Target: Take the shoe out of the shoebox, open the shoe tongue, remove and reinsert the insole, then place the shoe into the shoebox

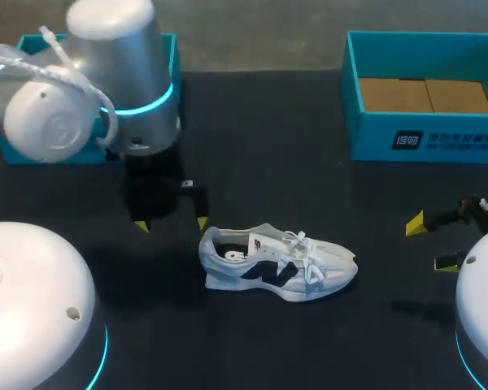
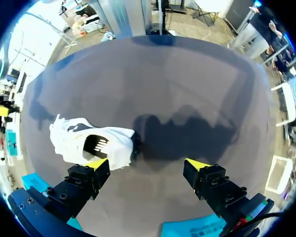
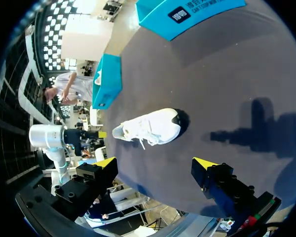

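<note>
mid-table, between my two arms: the shoe sits upright on its sole on the table, heel toward my left arm, toe toward my right. it's out of the shoebox, which stands at the far right of the table, well apart from the shoe. its top is open and only brown cardboard shows inside. a second teal box is at far left, mostly hidden behind my left arm.

left gripper: wide open, nothing in it, hanging just beside the heel, not touching. in the left wrist view the heel opening is just ahead of one finger and the rest of the gap is over bare table.

right gripper: also wide open and empty, off past the toe with a clear gap to the shoe.

step call: take-out looks done, so the tongue/insole work is what's in hand. laces lie loose over the tongue. something flat with a mark shows inside the opening, likely the insole in place. can't tell if the tongue is pulled open yet.

next move, my guess: one gripper pins the shoe, probably the right one at the toe. the other goes for the tongue top or into the heel opening. the shoe looks light and sits free on the table, so it will likely slide unless held first.
</note>
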Action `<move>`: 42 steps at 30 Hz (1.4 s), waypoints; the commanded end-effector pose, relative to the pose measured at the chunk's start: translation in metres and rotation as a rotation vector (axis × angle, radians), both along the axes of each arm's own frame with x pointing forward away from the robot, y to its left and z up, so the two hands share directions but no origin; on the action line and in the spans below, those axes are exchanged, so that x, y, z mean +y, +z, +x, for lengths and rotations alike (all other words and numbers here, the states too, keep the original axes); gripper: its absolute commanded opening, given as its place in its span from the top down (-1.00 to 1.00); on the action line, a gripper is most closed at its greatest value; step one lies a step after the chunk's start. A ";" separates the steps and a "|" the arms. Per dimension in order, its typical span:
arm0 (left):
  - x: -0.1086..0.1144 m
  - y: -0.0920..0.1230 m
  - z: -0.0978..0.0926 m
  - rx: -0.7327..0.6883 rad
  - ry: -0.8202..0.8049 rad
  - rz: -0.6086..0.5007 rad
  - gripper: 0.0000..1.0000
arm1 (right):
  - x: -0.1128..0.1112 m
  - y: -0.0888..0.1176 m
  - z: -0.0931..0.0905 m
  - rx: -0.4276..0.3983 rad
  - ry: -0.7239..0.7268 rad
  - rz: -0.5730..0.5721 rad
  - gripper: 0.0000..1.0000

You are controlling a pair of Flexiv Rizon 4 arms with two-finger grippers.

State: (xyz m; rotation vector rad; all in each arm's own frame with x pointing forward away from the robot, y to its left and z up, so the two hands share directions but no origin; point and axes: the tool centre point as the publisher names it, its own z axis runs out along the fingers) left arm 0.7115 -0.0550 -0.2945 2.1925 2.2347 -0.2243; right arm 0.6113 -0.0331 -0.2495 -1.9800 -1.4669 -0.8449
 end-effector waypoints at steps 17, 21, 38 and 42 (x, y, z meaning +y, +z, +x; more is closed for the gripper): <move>0.011 0.000 0.001 0.233 0.373 -0.169 -1.00 | 0.001 0.000 -0.002 0.000 -0.002 -0.004 -1.00; 0.012 -0.001 0.002 0.271 0.428 -0.210 -1.00 | 0.001 0.000 -0.002 0.000 -0.002 -0.004 -1.00; 0.017 0.006 0.005 0.393 0.507 -0.312 -1.00 | 0.001 0.000 -0.002 0.000 -0.002 -0.004 -1.00; 0.017 0.006 0.005 0.393 0.507 -0.312 -1.00 | 0.001 0.000 -0.002 0.000 -0.002 -0.004 -1.00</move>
